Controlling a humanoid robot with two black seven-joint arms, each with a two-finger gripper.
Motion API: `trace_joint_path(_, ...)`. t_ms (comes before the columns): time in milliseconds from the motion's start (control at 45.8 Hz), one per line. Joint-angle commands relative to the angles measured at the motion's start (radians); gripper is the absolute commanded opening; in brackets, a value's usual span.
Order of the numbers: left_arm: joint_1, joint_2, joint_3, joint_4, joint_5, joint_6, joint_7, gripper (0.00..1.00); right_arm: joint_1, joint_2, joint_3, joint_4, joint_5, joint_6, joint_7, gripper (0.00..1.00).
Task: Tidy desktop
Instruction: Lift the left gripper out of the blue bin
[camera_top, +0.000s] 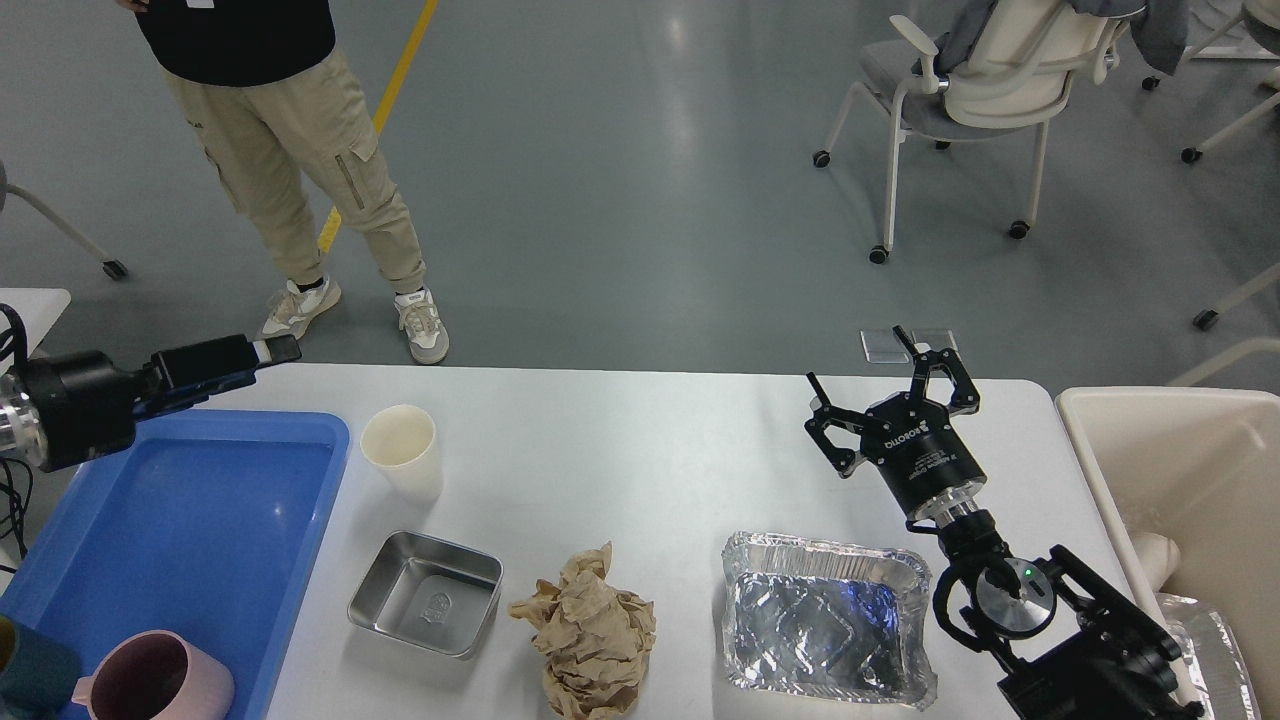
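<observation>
Standing between steps of the tidy: neither claw carries anything.

- Table (640, 440): white, fills the near half of the view; long axis runs left to right, long edges facing near and far.
- Tray (200, 540): blue, on the table's left end; a pink mug (150, 685) sits at its near corner.
- Paper cup (400, 450): upright, just right of the tray.
- Steel tin (427, 592): near side of the cup.
- Crumpled paper (588, 630): centre, near edge.
- Foil pan (825, 620): right of the paper.
- Bin (1180, 470): cream, beyond the right end.
- Left claw (262, 352): over the tray's far edge; seen side-on, cannot tell its state.
- Right claw (885, 385): fingers spread, empty, beyond the pan.

Likely next: right claw drops to pan or paper for the bin.
</observation>
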Motion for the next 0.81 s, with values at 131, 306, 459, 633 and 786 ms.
trace_joint_path(131, 0.057, 0.007, -0.029, -0.004, -0.252, 0.058, 0.348, 0.97, 0.0, 0.006, -0.002, 0.0, 0.0, -0.003, 0.0, 1.0)
trace_joint_path(306, 0.124, 0.041, -0.031, -0.062, -0.284, 0.05, 0.352, 0.97, 0.0, 0.008, -0.008, 0.0, -0.022, -0.003, 0.0, 1.0)
trace_joint_path(459, 0.159, 0.076, -0.029, -0.139, -0.312, 0.047, 0.361, 0.97, -0.008, 0.009, -0.023, -0.002, -0.042, -0.005, 0.0, 1.0)
trace_joint_path(633, 0.162, 0.177, -0.019, -0.222, -0.312, -0.013, 0.375, 0.97, -0.012, 0.014, -0.025, -0.002, -0.043, -0.005, 0.0, 1.0)
trace_joint_path(786, 0.17, 0.304, 0.01, -0.305, -0.315, -0.064, 0.387, 0.97, -0.011, 0.021, -0.023, 0.0, -0.043, -0.006, 0.001, 1.0)
